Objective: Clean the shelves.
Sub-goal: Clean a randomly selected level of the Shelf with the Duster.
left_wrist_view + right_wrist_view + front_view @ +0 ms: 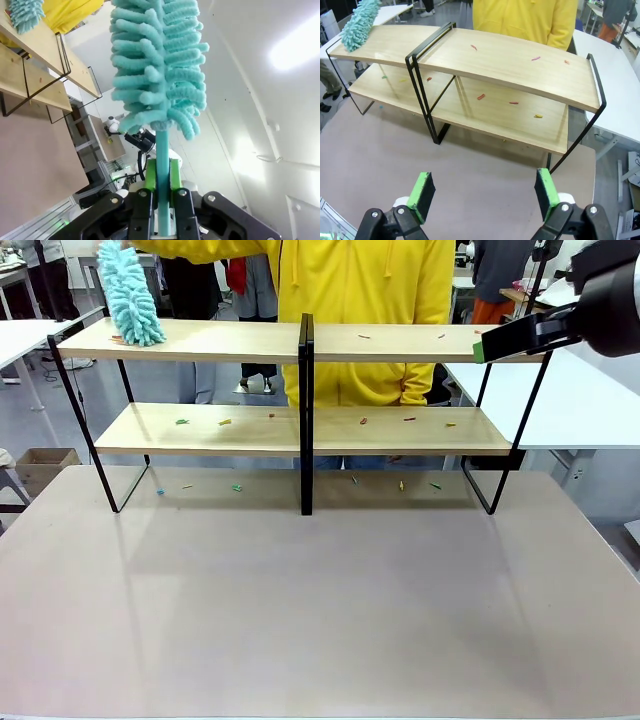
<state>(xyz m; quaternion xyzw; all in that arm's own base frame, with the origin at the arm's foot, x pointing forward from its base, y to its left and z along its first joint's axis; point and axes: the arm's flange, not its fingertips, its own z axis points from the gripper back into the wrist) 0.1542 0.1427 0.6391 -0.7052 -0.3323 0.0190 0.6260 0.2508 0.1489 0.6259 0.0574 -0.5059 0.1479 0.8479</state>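
The shelves [400, 341] stand across the far part of the table, two light boards in a black frame. They also show in the right wrist view [510, 62] and the left wrist view [37, 47]. Small coloured scraps [225, 422] lie on both boards and on the table beneath. A teal duster [130, 290] is held on the upper board's left end by the person [360, 280] in yellow. My left gripper [161, 175] is shut on the handle of a second teal duster [157, 60], head pointing sideways. My right gripper [484, 195] is open and empty; its tip [482, 346] is by the upper board's right end.
The brown table [320, 620] stretches in front of the shelves. White tables stand at the right [590, 400] and the left [20, 335]. A cardboard box [40, 465] sits on the floor at the left.
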